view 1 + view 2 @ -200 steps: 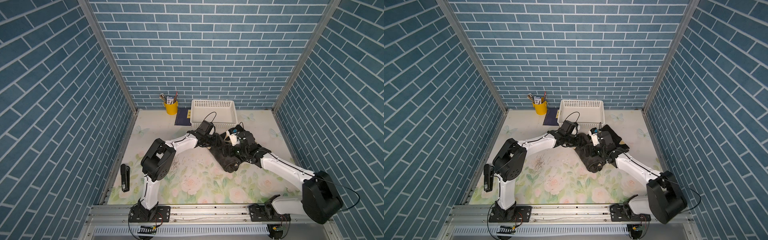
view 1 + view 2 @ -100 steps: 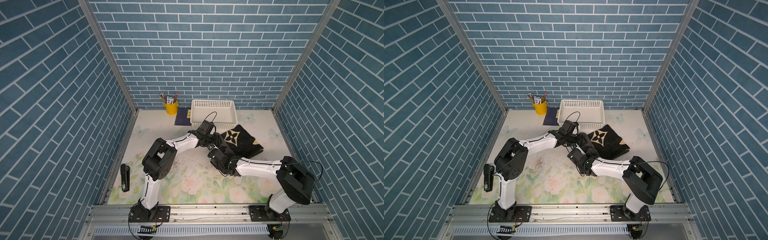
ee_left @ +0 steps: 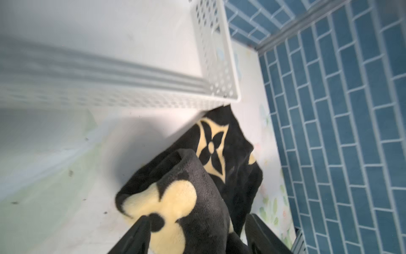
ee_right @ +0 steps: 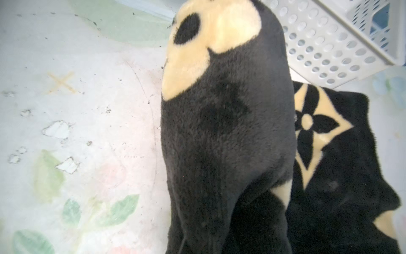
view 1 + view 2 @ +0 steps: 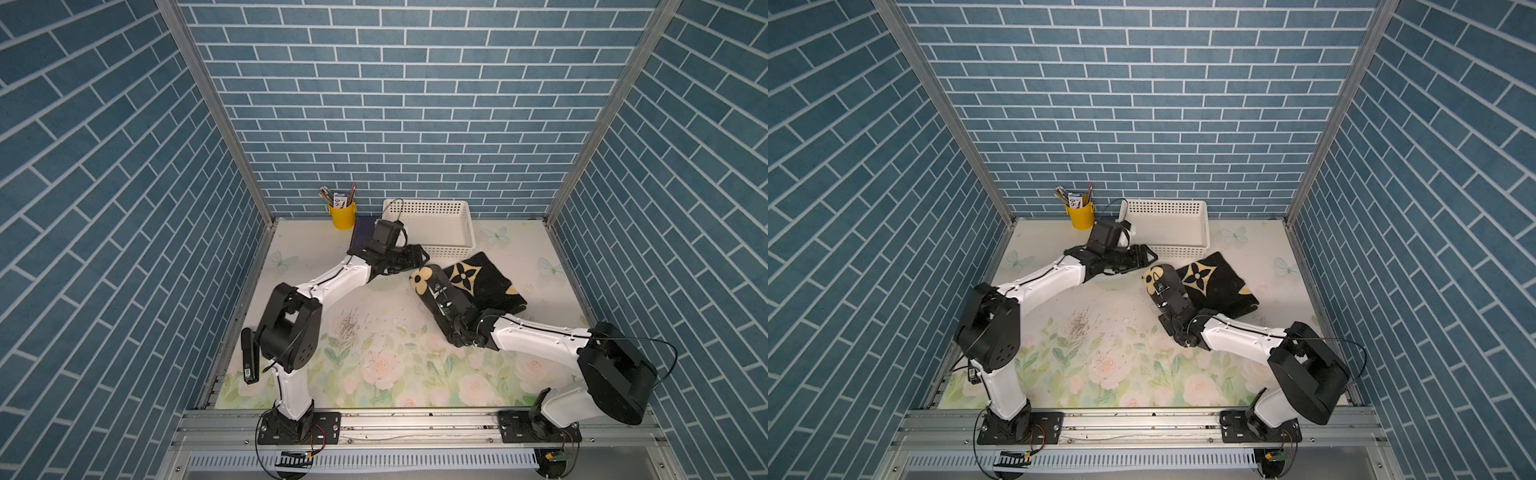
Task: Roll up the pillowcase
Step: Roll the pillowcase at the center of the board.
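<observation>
Rolling is the step in hand, judged about half done. Entries run from the front rail to the back wall.

1. Worktop (image 5: 374,357): floral print, scuffed near the middle.
2. Right end effector (image 5: 435,289): lies low along the top of the roll, black on black. Whether its jaws stand wide or narrow cannot be told, since its wrist view shows no jaw tips.
3. Pillowcase (image 5: 490,286): right of centre, toward the back of the worktop. Its left portion is wound into a fat roll (image 4: 219,132) with a cream flower at the far end. The rest lies flat to the right, showing a star motif, one corner just beside the basket.
4. Left end effector (image 5: 417,257): at the roll's far end, jaws wide, gripping nothing visible. Contact with the plush cannot be told.
5. White basket (image 5: 428,245) and yellow cup (image 5: 343,216) of pens: against the back wall.

Next move, as a judgement: both end effectors bear on the roll's two ends and turn it evenly rightward over the flat part. Steady pressure is needed so the springy plush neither uncoils nor goes conical.
</observation>
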You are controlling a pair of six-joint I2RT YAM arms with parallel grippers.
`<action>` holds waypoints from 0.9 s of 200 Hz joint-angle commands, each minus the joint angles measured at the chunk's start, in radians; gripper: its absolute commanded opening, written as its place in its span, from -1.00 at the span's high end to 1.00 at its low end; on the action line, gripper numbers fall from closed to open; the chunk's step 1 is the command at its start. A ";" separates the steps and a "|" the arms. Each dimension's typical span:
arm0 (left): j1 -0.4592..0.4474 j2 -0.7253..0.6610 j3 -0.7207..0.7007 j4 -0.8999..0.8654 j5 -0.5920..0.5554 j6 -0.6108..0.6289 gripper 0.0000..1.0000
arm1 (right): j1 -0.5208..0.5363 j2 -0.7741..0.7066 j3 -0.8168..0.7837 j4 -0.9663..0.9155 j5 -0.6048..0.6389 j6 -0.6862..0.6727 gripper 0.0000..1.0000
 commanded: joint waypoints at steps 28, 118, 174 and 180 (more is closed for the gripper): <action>0.062 -0.107 -0.129 0.028 0.033 -0.007 -0.51 | -0.272 -0.091 -0.126 0.115 -0.504 0.117 1.00; -0.092 0.053 -0.048 0.070 0.025 0.043 -0.38 | -0.779 0.187 -0.146 0.269 -1.099 0.287 0.90; -0.210 0.282 0.169 0.083 0.011 0.063 -0.31 | -0.795 0.266 -0.122 0.243 -1.125 0.278 0.83; -0.219 0.304 0.191 0.084 0.008 0.065 -0.31 | -0.794 0.259 -0.120 0.236 -1.115 0.275 0.80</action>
